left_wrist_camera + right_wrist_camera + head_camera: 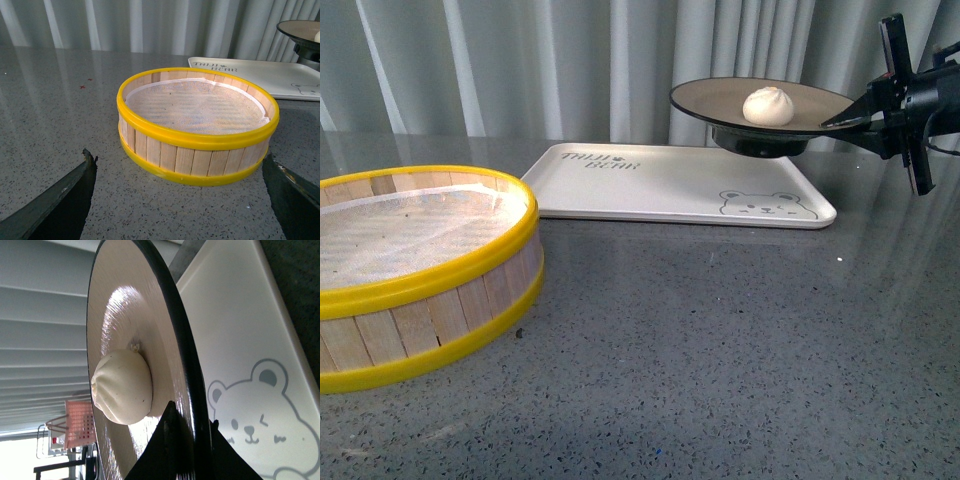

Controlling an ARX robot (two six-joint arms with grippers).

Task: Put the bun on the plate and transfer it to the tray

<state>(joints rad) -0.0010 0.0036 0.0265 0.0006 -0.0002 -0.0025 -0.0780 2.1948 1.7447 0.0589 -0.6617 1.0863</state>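
The right end effector point(840, 120) was matte black and blocky, with a thin flat bar at its twelve o'clock. The left end effector point(177, 156) showed two dark, tapered fingers point(60, 197).

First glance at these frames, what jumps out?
The black-rimmed plate hangs in the air at the right, over the tray, with the white bun sitting on it. The right gripper has its jaws clamped on the plate's rim. At the near left stands a big yellow-rimmed steamer basket, holding only a white liner.
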